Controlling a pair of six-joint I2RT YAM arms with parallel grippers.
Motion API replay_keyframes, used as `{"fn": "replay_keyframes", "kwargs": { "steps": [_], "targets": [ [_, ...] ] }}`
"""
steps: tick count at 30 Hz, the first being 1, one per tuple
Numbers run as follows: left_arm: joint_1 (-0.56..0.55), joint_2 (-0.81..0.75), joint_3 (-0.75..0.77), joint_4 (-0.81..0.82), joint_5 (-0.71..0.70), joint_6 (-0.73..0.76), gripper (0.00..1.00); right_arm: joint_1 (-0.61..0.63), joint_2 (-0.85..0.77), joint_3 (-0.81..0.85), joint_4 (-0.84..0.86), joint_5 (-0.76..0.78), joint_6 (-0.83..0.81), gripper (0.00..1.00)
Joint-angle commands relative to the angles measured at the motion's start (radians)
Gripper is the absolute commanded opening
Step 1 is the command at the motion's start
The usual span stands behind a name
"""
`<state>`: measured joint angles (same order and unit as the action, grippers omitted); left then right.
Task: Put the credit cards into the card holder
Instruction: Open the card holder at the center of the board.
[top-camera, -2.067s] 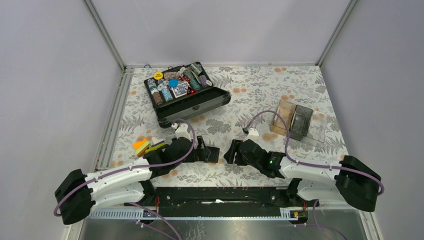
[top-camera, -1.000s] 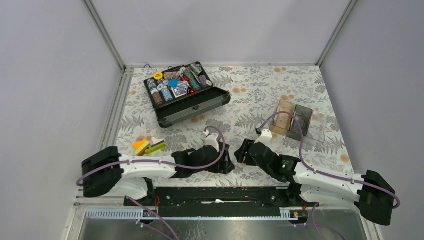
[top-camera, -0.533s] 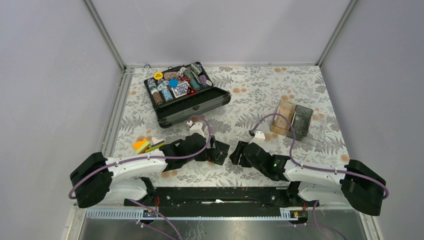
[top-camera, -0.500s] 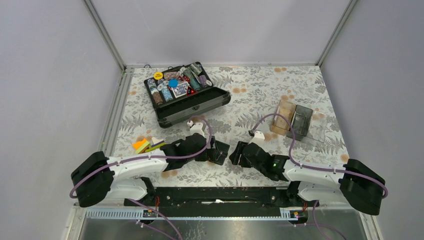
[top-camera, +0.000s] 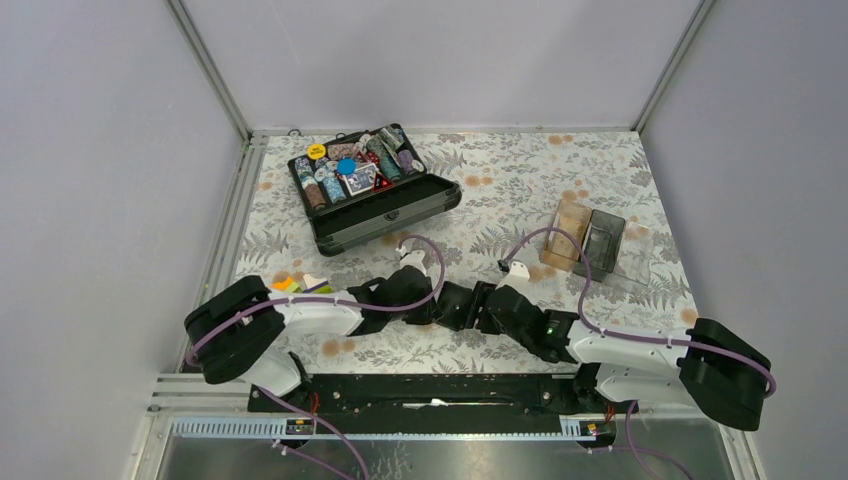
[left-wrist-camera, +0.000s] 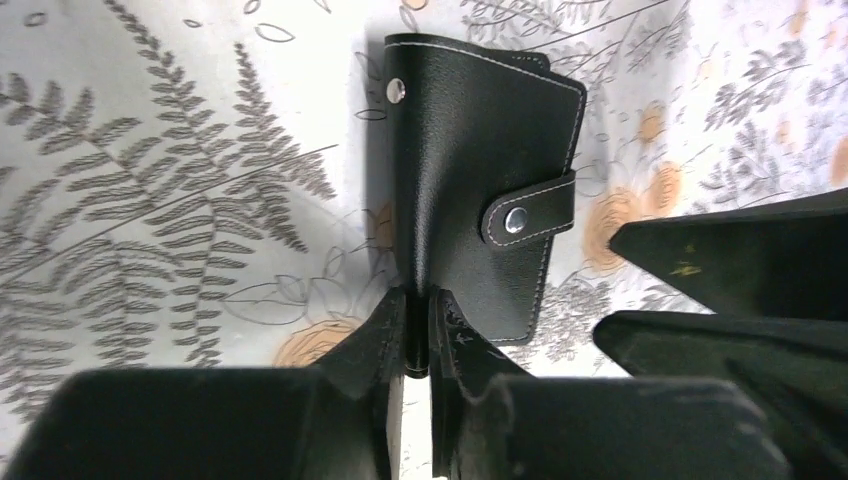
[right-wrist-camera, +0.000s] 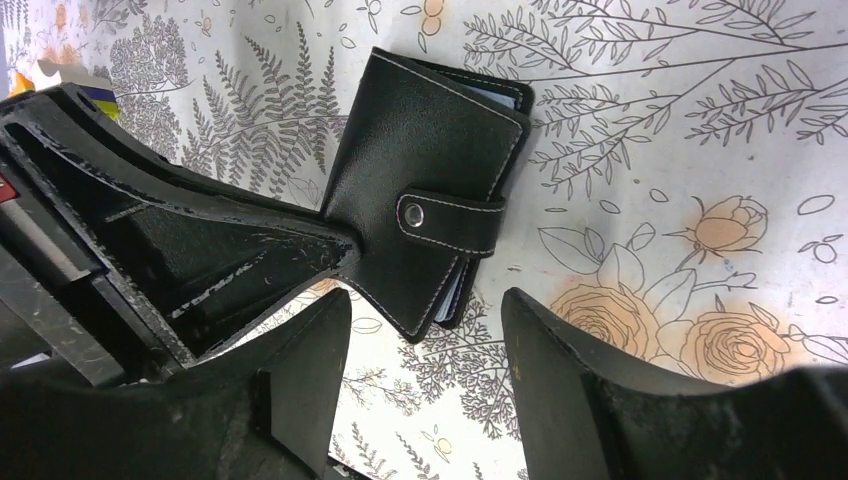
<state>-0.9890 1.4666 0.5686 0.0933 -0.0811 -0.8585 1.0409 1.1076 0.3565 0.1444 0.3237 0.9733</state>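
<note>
The left claw (left-wrist-camera: 417, 335) is nearly shut, with only a thin edge of the holder (left-wrist-camera: 470, 150) pinched at its tips. The hold is slight, and the leather could be pulled free if lifted. Facing it, the right claw (right-wrist-camera: 420, 320) is held open and empty. The strap (left-wrist-camera: 530, 212) is seen snapped shut, so pockets cannot be reached. The cards (top-camera: 293, 284) are left inside the holder, on the desk (left-wrist-camera: 150, 200).

The left arm (top-camera: 310, 312) and right arm (top-camera: 630, 350) have white shells between black joint housings. A purple cable (top-camera: 547, 230) loops along each, past a small white block (top-camera: 412, 257) at the wrist. The right arm carries a green light (top-camera: 546, 325). The left end effector (left-wrist-camera: 415, 300) and right end effector (right-wrist-camera: 425, 300) are matte black, with scuffed wedge fingers (right-wrist-camera: 590, 400).
</note>
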Motion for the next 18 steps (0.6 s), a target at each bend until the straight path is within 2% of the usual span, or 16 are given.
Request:
{"fn": "replay_keyframes", "kwargs": {
  "steps": [1,6,12,18],
  "targets": [
    [0.0,0.026,-0.015,0.038,0.062,-0.023,0.0,0.002,-0.036,-0.03,0.024,0.048,0.005,0.64],
    [-0.001,-0.136,-0.072,0.065,-0.01,-0.014,0.0,-0.008,-0.046,-0.028,0.023,0.042,0.001,0.66],
    [-0.001,-0.41,-0.15,0.09,-0.059,0.07,0.0,-0.076,-0.159,-0.011,0.085,-0.076,-0.002,0.7],
    [0.001,-0.689,-0.186,0.047,-0.048,0.161,0.0,-0.128,-0.361,-0.095,0.289,-0.163,-0.015,0.91]
  ]
}}
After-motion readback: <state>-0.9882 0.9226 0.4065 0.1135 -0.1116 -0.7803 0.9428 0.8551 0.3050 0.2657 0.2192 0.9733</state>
